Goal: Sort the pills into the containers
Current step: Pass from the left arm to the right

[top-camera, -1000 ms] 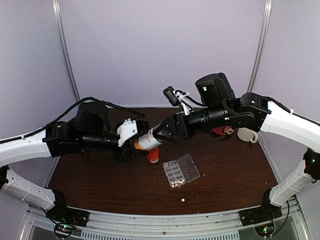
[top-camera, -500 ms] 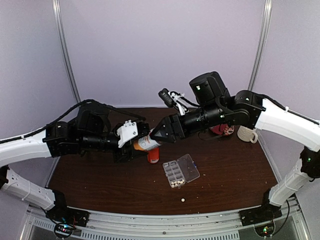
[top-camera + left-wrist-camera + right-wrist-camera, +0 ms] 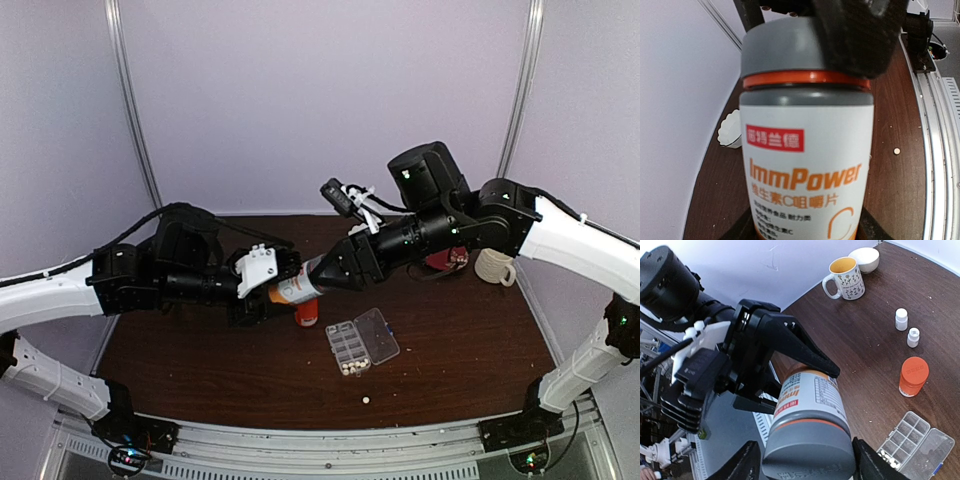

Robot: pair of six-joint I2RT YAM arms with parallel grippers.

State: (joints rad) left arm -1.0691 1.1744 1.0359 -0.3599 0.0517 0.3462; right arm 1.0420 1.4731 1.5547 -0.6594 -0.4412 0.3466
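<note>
Since a second ago the right gripper (image 3: pixel 322 272) has narrowed, pinching the grey cap (image 3: pixel 807 450) of the white-labelled plastic bottle (image 3: pixel 812 400) clamped by the left gripper (image 3: pixel 272 292). Below-right of both lies the clear plastic organizer box (image 3: pixel 380 335), cream pills (image 3: pixel 350 368) in its near cells.

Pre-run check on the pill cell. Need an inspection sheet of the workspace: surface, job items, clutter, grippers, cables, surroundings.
Surface: dark brown wooden table.
Job's things: organizer box open, pills in its near cells; one loose pill by the front edge.
Clutter: orange-capped bottle, two white bottles, mug, white bowl.
Grippers: left gripper holds the grey-capped bottle by its body; right gripper appears clamped on its cap.
Cables: black cable looped over the left arm.
Surroundings: pale walls, metal posts.
</note>
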